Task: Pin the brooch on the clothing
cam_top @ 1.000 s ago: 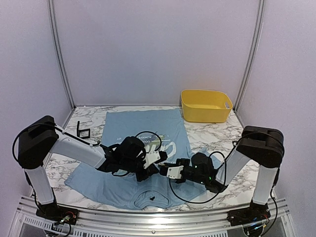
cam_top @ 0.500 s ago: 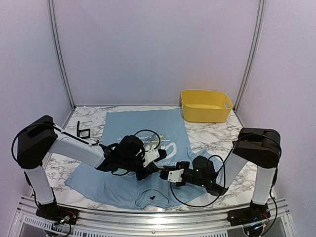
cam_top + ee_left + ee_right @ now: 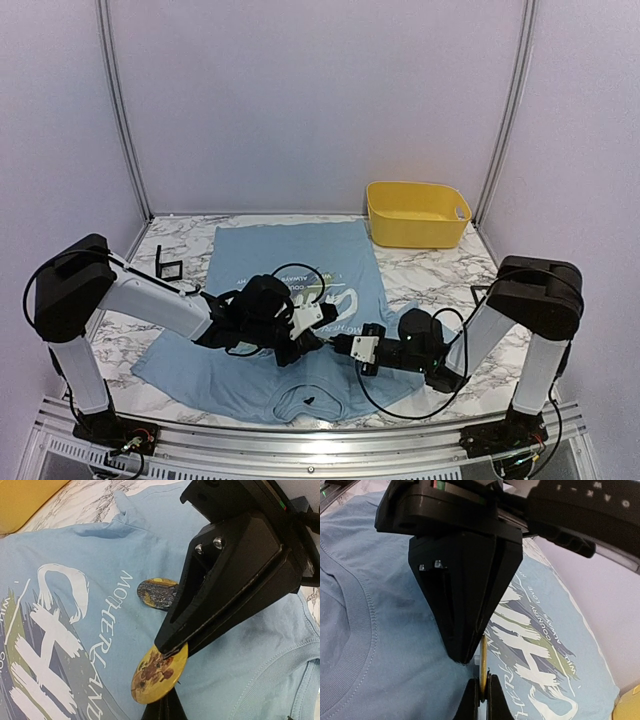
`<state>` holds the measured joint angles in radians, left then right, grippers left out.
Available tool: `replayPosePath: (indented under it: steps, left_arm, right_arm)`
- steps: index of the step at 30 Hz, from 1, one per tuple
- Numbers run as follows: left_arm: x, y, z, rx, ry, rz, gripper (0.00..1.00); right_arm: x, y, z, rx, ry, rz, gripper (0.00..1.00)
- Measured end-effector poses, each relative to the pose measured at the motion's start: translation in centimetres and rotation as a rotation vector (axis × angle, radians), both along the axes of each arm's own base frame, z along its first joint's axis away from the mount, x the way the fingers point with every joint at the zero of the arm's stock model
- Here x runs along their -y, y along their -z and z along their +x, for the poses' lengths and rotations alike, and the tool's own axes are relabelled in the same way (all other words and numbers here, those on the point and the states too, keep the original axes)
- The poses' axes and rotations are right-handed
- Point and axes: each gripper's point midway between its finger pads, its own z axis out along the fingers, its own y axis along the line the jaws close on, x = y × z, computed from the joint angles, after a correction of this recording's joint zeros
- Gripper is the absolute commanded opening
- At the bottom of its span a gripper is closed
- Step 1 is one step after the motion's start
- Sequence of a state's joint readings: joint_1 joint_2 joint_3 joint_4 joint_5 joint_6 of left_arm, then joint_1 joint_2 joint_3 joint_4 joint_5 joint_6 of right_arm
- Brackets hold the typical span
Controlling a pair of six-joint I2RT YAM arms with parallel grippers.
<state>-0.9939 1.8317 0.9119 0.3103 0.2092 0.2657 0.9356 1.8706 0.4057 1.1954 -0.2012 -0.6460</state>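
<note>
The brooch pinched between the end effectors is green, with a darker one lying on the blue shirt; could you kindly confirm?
Not quite: the left wrist view shows the pinched brooch is yellow, not green; the darker brooch does lie on the shirt.

We see a lab's robot test cell: two arms [image 3: 150, 300] [image 3: 500, 330] bolted to an aluminium rail [image 3: 300, 440] along the frame's bottom, a marble-patterned table [image 3: 420, 275], plain walls [image 3: 320, 100] and metal posts [image 3: 120, 110].
</note>
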Motion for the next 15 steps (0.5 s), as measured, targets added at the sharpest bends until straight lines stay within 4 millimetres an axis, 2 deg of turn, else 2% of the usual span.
replayPosePath:
  steps: [1,2,4,7,11,15]
  left_arm:
    - [0.0,0.0,0.0,0.001,0.000,-0.001,0.00]
    - [0.0,-0.1,0.0,0.002,0.000,-0.002,0.05]
    - [0.0,-0.2,0.0,0.004,0.001,-0.006,0.23]
    - [-0.2,-0.4,-0.3,0.005,0.008,-0.010,0.39]
    - [-0.8,-0.8,-0.5,0.024,0.019,-0.017,0.42]
    - [-1.0,-1.3,-0.4,0.056,0.020,-0.033,0.38]
  right_arm:
    - [0.0,0.0,0.0,-0.014,-0.005,0.008,0.00]
    - [0.1,0.0,0.0,-0.027,-0.008,0.013,0.00]
    - [0.4,0.1,0.0,-0.053,-0.013,0.023,0.00]
    - [0.6,-0.2,0.0,-0.091,-0.031,0.052,0.00]
    - [0.6,-0.4,-0.2,-0.134,-0.063,0.078,0.00]
    - [0.5,-0.6,-0.7,-0.158,-0.093,0.089,0.00]
